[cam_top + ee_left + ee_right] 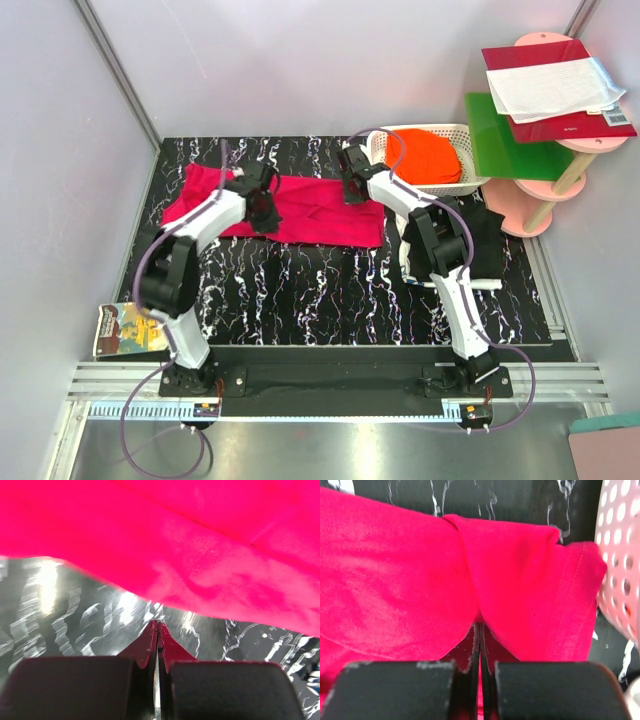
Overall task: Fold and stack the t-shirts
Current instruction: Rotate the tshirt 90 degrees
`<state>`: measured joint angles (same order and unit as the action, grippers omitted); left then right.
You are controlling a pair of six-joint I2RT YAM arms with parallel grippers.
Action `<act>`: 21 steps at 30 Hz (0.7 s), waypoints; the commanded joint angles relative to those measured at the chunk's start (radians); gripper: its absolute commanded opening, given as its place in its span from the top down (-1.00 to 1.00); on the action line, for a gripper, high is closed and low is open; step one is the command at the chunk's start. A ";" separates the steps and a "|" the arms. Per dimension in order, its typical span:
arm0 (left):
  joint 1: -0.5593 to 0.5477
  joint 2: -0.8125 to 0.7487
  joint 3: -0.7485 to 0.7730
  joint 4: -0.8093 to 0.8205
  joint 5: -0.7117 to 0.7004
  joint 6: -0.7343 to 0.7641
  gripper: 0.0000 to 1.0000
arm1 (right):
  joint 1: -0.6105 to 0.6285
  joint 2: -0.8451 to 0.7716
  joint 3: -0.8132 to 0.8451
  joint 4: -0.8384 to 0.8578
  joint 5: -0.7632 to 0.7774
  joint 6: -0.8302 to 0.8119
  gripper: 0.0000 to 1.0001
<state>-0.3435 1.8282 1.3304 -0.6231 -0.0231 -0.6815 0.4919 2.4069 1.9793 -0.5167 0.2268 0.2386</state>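
A picture booklet [128, 330] lay off the tabletop's [300, 290] near left corner. The pink t-shirt [320, 215] stretched flat across the far half of the tabletop. The left tool [262, 207] sat over the shirt's left part, its jaws pressed together on nothing. The right tool [352, 187] stood at the shirt's far right edge, clamped on a fold of the same shirt beside the white basket [462, 130]. The orange t-shirt [432, 157] filled that basket. The black t-shirt [492, 235] lay on the right side of the tabletop, partly under the right arm.
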 commanded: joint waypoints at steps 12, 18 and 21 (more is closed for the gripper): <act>0.282 -0.087 0.047 -0.267 -0.324 -0.018 1.00 | 0.077 -0.265 -0.387 -0.163 -0.200 0.021 1.00; 0.322 0.066 0.197 -0.317 -0.299 -0.007 1.00 | 0.114 -0.411 -0.508 -0.201 -0.318 0.018 1.00; 0.333 0.138 0.294 -0.340 -0.298 -0.010 1.00 | 0.146 -0.472 -0.572 -0.219 -0.380 0.001 1.00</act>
<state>-0.0177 1.9274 1.4704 -0.9363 -0.3183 -0.6827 0.6003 2.0460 1.4731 -0.6571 -0.0227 0.2565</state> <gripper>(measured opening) 0.005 0.009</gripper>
